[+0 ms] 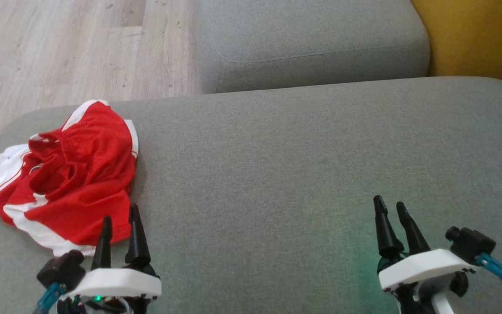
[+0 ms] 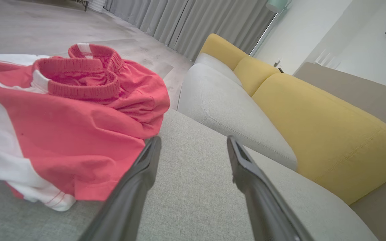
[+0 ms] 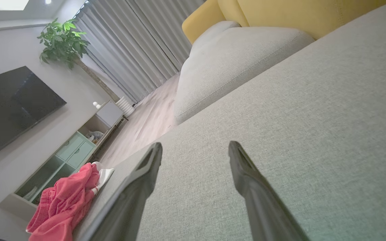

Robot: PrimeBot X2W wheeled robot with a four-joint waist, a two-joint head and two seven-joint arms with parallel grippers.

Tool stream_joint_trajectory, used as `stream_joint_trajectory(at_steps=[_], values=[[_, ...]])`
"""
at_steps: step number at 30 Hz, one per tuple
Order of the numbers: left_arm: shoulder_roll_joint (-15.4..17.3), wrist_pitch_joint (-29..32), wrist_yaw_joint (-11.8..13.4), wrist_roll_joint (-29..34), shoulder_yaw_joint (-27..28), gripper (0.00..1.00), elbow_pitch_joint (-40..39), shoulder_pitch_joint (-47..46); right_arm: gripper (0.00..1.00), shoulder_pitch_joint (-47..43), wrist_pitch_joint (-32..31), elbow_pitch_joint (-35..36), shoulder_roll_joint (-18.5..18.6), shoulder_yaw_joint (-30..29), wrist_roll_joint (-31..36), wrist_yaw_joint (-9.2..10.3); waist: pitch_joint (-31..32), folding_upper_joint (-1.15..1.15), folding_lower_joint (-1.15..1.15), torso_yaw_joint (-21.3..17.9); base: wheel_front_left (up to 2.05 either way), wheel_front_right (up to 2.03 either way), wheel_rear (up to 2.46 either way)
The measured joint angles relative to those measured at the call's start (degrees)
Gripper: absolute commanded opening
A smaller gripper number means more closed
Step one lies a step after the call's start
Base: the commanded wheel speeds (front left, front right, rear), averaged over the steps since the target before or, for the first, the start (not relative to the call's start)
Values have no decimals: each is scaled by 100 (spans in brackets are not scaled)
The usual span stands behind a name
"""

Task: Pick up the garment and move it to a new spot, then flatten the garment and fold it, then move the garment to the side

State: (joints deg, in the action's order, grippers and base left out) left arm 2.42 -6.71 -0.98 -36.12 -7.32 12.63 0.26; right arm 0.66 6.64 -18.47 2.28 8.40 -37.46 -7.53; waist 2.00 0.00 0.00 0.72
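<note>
The garment is a pair of red shorts with white side panels, crumpled in a heap at the left end of the grey sofa cushion. Its ribbed waistband lies on top in the left wrist view, where the garment sits left of the fingers. My left gripper hovers open at the heap's near right edge, with nothing between its fingers. My right gripper stands open over bare cushion far to the right, empty. From there the garment appears at the lower left.
A second grey cushion lies beyond the working one, with yellow backrests to the right. Wooden floor lies past the cushion's left and far edges. A TV, a shelf unit and a plant stand across the room.
</note>
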Motion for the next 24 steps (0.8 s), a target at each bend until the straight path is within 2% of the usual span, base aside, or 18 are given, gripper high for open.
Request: stream_joint_trajectory(at_steps=[11,24], values=[[3,-190,47,740,-94,100,20,3,100,1,177,-69,2,187,816,0,74,0,0,28,0,0,0],[5,-391,107,1611,-194,100,201,3,100,-1,400,-182,7,-129,1857,0,96,0,0,30,0,0,0]])
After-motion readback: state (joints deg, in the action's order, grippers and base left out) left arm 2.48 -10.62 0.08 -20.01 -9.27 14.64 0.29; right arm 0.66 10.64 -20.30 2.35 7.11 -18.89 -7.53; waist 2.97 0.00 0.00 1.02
